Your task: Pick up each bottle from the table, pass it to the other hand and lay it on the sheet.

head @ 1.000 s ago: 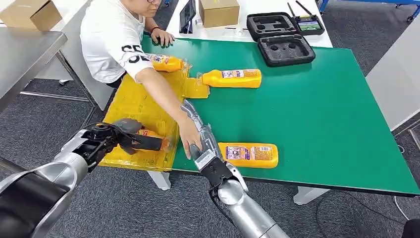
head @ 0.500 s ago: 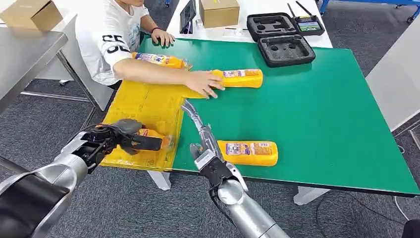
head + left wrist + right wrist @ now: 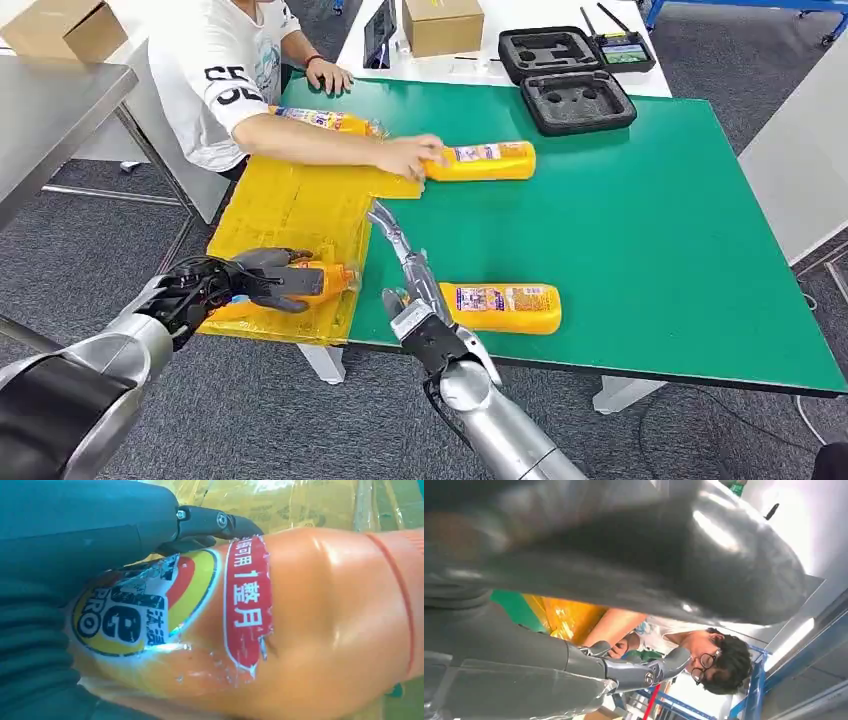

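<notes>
— Well, from the head view, what worries you?
— The left hand (image 3: 245,283) grips a bottle (image 3: 325,280) low over the yellow sheet (image 3: 290,215) near its edge; dropped carelessly, it could roll off. The right hand (image 3: 405,275), fingers stretched apart and empty, sits beside another bottle (image 3: 505,308), while a person's hand (image 3: 405,157) is touching a third.
— And the left wrist view?
— Fingers (image 3: 210,520) clamp the glossy label (image 3: 150,610); it may slip.

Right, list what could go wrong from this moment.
1. The left hand holds an orange bottle low over the yellow sheet, near its front edge; released carelessly, it might roll off the table.
2. A person's hand is on the far bottle, close to the right hand; a reach there risks contact.
3. The near bottle lies beside the right hand, which could nudge it.
</notes>
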{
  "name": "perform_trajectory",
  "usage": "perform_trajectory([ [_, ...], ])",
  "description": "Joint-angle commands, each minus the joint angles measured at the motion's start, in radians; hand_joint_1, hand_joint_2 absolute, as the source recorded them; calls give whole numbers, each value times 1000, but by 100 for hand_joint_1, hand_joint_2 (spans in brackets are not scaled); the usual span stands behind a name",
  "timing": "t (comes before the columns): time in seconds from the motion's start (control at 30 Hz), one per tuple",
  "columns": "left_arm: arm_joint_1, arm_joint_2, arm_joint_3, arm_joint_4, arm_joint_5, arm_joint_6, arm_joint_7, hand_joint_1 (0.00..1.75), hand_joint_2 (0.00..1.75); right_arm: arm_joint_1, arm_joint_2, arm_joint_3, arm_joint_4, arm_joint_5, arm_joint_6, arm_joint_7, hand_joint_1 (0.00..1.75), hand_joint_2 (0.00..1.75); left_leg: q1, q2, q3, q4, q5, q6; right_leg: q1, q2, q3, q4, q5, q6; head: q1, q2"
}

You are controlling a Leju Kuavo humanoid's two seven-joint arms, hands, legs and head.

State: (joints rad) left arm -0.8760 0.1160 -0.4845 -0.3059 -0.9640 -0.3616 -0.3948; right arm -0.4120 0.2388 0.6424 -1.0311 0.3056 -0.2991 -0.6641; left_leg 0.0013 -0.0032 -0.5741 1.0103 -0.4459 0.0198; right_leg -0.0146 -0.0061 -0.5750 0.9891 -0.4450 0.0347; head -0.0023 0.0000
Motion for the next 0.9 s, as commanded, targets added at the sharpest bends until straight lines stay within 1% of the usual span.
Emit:
perform_trajectory([
  [0.03,5,-10,29,43,0,-7,-1,0,0,-51,-23,17,60,-3,-2,-2,0,0,0,1,1,0,0,-1,1,1,1,-1,0,-1,0,0],
  [0.2,4,-2,65,39,50,-55,-53,0,0,-50,-22,19,59,-4,-5,1,0,0,1,2,2,-1,0,-1,1,2,2,-2,1,-1,0,0],
  [0.33,8,8,87,23,76,-38,-100,0,0,-45,-22,19,57,-4,-7,6,0,0,1,1,1,0,0,-1,1,1,1,-1,0,-1,0,0],
  [0.37,10,11,94,22,84,-18,-115,0,0,-41,-22,18,57,-1,-10,13,0,0,1,2,2,-1,0,-1,2,2,1,-1,1,-1,0,0],
  [0.47,32,5,108,1,92,102,-143,0,0,-30,-27,14,43,0,-7,21,0,0,1,2,2,-1,0,-1,2,2,2,-2,1,-1,0,0],
  [0.57,52,-14,128,-9,84,279,-155,0,0,-20,-28,7,40,16,2,36,0,0,1,0,1,0,0,-1,1,0,2,-1,0,-1,0,0],
  [0.67,59,-19,129,-25,67,417,-152,0,0,-12,-24,3,46,23,2,41,0,0,1,-1,1,0,0,-1,2,-1,2,-2,0,-1,0,0],
  [0.7,61,-23,146,-27,83,424,-156,0,0,-11,-24,3,46,24,4,41,0,0,1,0,1,0,0,-1,1,0,1,-1,0,-1,0,0],
  [0.9,60,-22,153,-26,90,434,-165,0,0,-11,-23,4,46,24,8,42,0,0,2,0,1,0,0,-1,2,0,1,-1,0,-2,0,0],
])
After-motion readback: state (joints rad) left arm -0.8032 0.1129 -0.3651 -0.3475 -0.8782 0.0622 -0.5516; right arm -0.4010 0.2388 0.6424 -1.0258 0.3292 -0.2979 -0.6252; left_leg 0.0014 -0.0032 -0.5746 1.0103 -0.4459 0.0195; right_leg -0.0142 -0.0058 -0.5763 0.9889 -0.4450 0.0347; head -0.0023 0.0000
